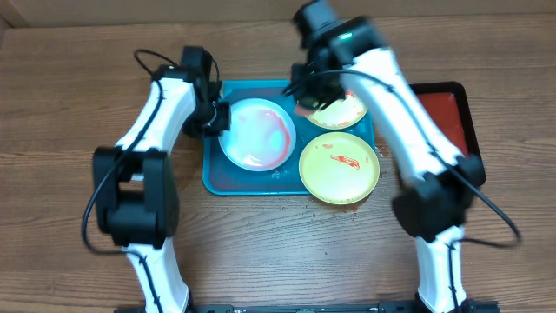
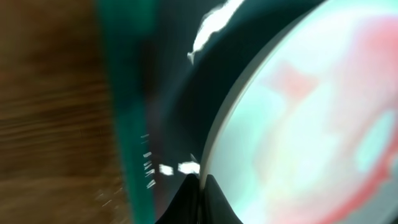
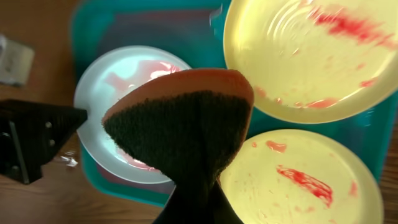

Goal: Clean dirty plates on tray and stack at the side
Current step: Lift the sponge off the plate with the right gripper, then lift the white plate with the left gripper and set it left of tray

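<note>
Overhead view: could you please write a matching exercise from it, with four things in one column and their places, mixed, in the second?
1. mint-rimmed plate
2. front yellow-green plate
3. red tray
4. sponge

A. held in the right claw
B. on the table, right of the blue tray
C. rim in the left claw
D. overhangs the blue tray's front-right corner

Pairs: 1-C, 2-D, 3-B, 4-A

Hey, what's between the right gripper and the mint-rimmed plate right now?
A sponge, orange with a dark scrubbing face, pinched in the right gripper, partly covers the mint-rimmed plate in the right wrist view.
</note>
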Robot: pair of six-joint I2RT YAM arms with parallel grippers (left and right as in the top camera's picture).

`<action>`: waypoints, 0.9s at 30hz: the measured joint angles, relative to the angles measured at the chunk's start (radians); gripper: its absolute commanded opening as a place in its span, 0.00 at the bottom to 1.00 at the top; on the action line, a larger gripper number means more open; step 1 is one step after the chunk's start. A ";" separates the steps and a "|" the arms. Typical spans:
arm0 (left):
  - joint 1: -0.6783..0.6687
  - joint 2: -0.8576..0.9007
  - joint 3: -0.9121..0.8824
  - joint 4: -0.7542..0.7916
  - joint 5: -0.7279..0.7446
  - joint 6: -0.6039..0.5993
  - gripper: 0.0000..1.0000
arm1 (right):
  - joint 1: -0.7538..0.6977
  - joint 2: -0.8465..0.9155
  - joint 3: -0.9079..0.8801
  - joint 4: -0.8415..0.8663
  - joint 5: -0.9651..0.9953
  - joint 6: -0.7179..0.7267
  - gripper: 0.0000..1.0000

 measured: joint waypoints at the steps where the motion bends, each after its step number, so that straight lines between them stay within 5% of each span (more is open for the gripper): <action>1: 0.001 -0.032 0.000 -0.002 -0.021 0.000 0.04 | -0.018 -0.031 0.005 0.000 -0.007 -0.002 0.04; 14: -0.065 -0.355 0.000 -0.040 -0.446 0.003 0.04 | -0.243 -0.125 0.019 -0.023 -0.020 -0.037 0.04; 27: -0.427 -0.374 0.000 -0.047 -1.113 -0.059 0.04 | -0.279 -0.125 0.019 -0.024 -0.020 -0.042 0.04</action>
